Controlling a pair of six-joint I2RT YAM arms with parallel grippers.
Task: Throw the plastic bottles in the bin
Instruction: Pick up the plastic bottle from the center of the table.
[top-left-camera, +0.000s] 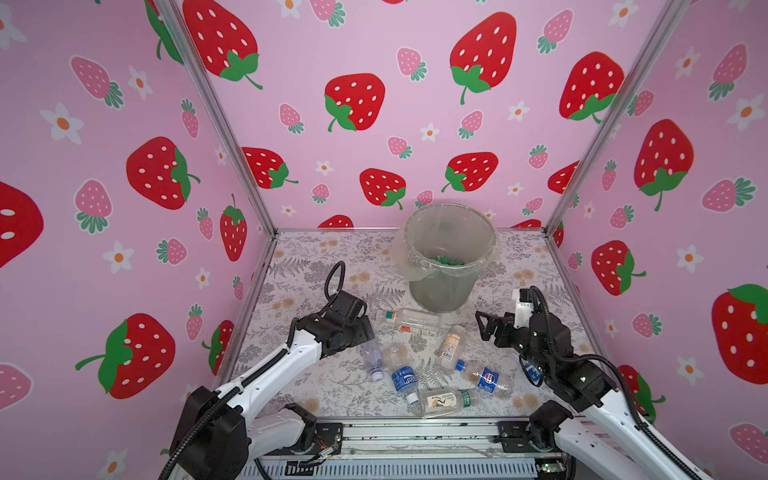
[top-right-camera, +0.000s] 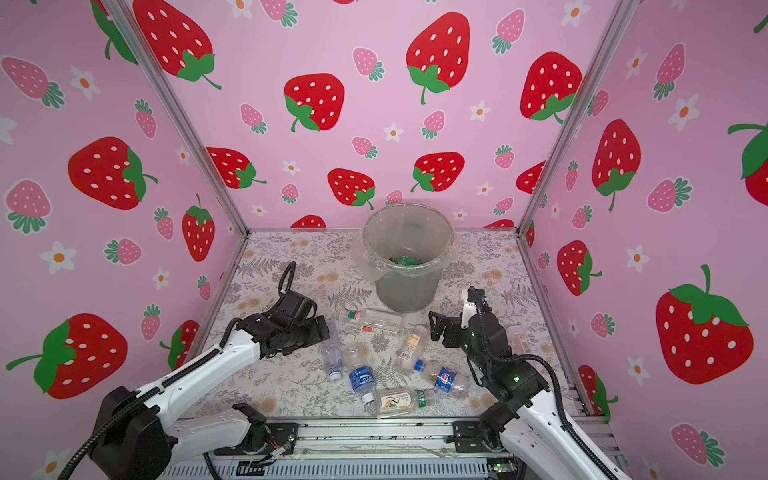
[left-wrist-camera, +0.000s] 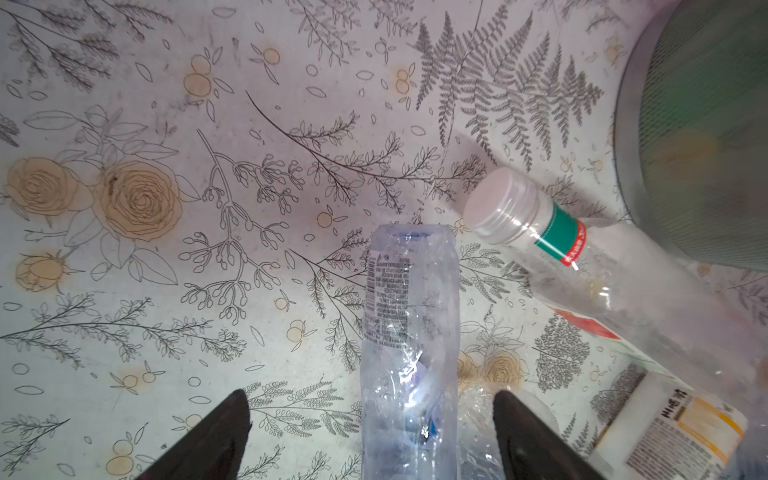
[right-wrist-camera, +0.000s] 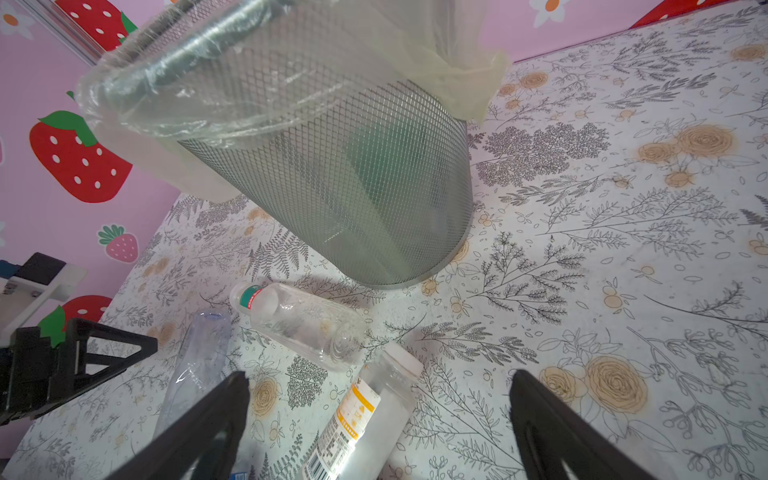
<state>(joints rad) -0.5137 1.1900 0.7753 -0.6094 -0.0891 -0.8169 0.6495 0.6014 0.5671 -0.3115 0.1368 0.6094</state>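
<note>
Fingers (left-wrist-camera: 224, 432) of the left gripper (left-wrist-camera: 370, 395) stand wide apart, one on each side of a crumpled clear bottle (left-wrist-camera: 409, 332) lying flat on the table (left-wrist-camera: 124, 291); neither is seen touching it, so nothing is gripped yet (the straddle across its narrow width looks chosen so that a squeeze would catch the body, not the cap). Just beside it lies a clear bottle with a green band (left-wrist-camera: 582, 257), near the foot of the bin (top-left-camera: 440, 291); the bin stands upright toward the back of the table, with what looks like a green bottle (top-left-camera: 446, 261) inside. The right gripper (right-wrist-camera: 378, 376) hangs spread open and empty above an orange-labelled bottle (right-wrist-camera: 365, 415), probably to keep clear of its partner; more plastic bottles (top-left-camera: 404, 379) lie scattered toward the front, so most of the task is undone.
</note>
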